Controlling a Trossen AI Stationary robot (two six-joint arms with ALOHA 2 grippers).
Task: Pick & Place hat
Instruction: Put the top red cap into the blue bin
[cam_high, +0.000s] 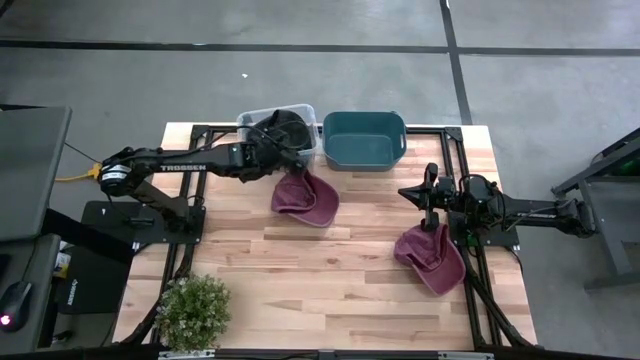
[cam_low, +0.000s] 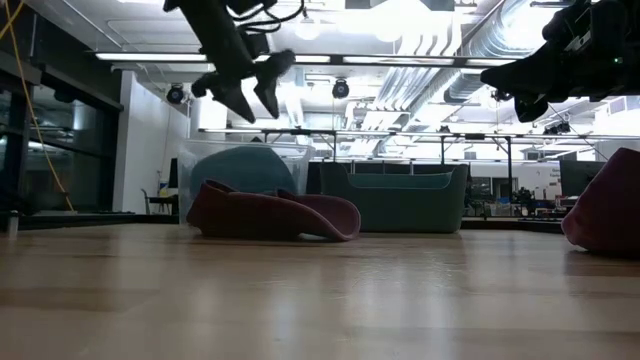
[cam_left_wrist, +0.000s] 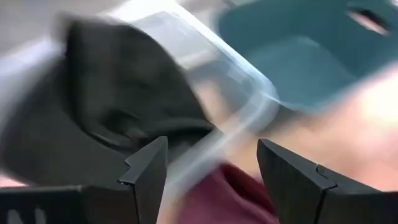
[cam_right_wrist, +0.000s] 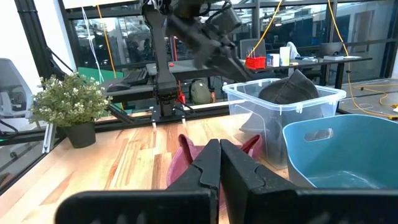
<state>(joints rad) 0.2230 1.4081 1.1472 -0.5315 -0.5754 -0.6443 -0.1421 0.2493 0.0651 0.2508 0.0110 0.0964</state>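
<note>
Left gripper (cam_high: 285, 143), fingers spread and empty, hovers just beside the nearer floppy maroon fabric hat (cam_high: 306, 197) (right gripper (cam_high: 432, 187) clenched, waiting over another)

A maroon hat (cam_high: 305, 197) lies on the table near the bins; a second maroon hat (cam_high: 431, 257) lies right; a dark hat (cam_high: 283, 128) sits in the clear bin.

On the surface (cam_high: 330, 270), two bins stand at twelve o'clock, the clear bin (cam_high: 300, 115) left of the tub (cam_high: 364, 140), a hat (cam_high: 277, 128) inside it. Another hat (cam_high: 307, 197) lies just before them; a third (cam_high: 432, 258) at four o'clock, a plant (cam_high: 192, 310) at seven.
</note>
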